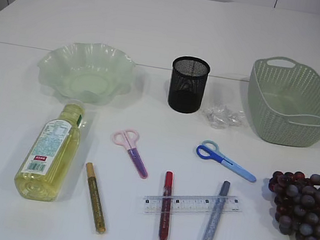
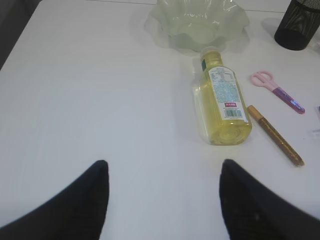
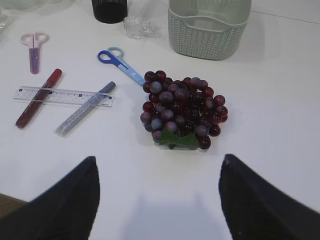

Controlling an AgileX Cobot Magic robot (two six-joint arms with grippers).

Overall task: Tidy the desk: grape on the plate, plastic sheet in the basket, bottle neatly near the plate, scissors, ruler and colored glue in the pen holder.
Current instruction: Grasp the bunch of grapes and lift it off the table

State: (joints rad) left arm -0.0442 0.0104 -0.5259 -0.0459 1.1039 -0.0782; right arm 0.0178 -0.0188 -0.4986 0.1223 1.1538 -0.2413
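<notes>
On white table (image 1: 161,25) — scattered clutter

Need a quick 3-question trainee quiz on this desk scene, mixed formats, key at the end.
1. True or false: the clear plastic ruler lies across the red glue pen and the silver glue pen.
2. What lies nearest the black mesh pen holder? A) crumpled clear plastic sheet B) dark grape bunch C) gold glue pen
3. Fill in: the yellow bottle is ___ (upright/lying).

Key: 1 true; 2 A; 3 lying.
</notes>
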